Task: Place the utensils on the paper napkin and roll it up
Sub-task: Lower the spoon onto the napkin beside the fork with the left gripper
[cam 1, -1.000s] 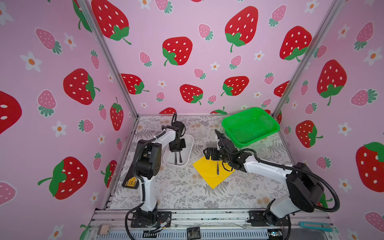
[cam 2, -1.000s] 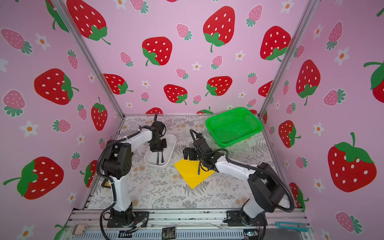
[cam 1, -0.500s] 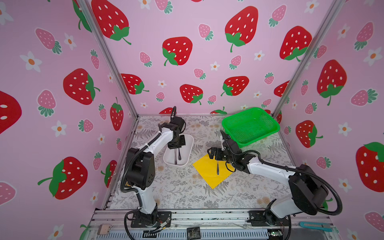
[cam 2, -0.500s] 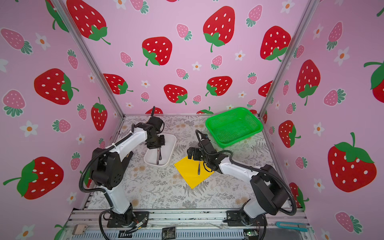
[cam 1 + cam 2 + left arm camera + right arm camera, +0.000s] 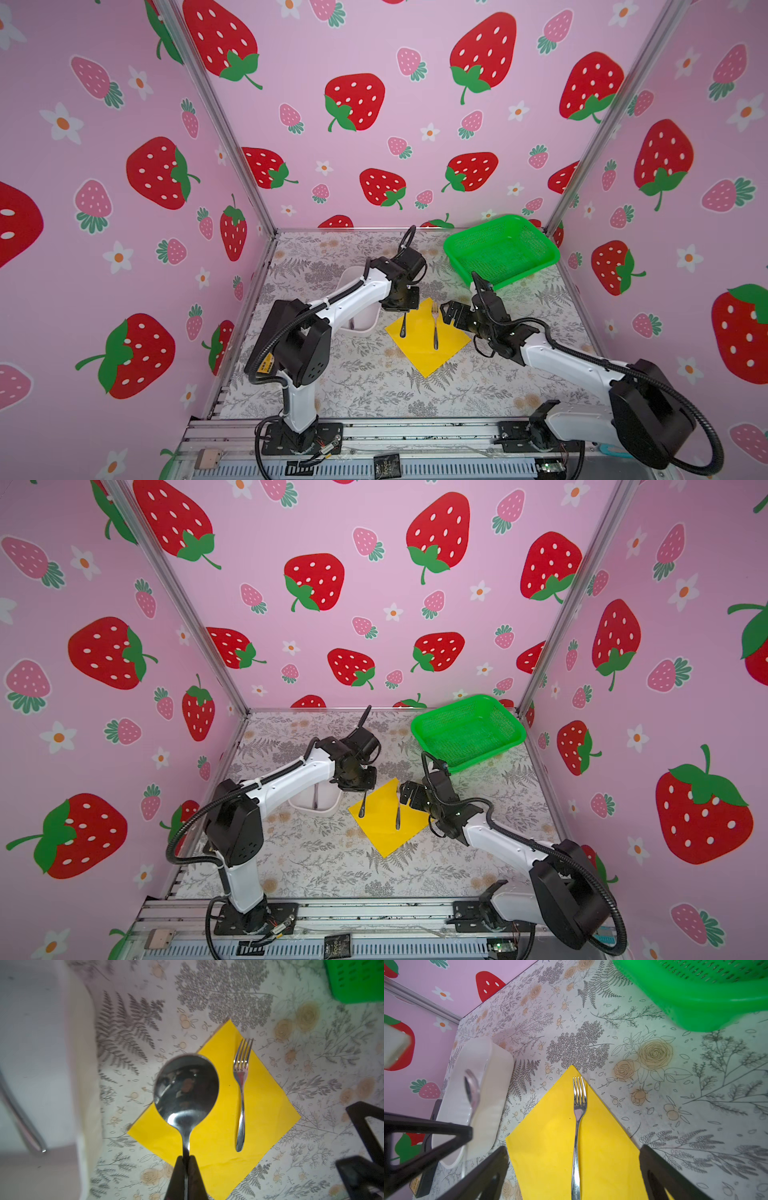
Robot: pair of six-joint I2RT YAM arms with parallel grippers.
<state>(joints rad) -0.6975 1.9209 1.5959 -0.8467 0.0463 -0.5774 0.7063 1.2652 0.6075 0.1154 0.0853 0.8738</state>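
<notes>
Now that the spoon (image 5: pixel 186 1088) has left the white tray (image 5: pixel 365 328): only the third utensil (image 5: pixel 20 1118) stays inside, so we judge 1 more trip is due.
Left hand (image 5: pixel 186 1159): pressed shut on the spoon's handle, carried from over the tray to the napkin's left edge; the spoon is not yet laid down.
Napkin (image 5: pixel 419 349): flat on the surface (image 5: pixel 353 386), unrolled.
Fork (image 5: pixel 435 328): lying on the napkin, right of the spoon.
Right hand (image 5: pixel 451 314): spread wide, empty, drawn back just beside the napkin.
</notes>
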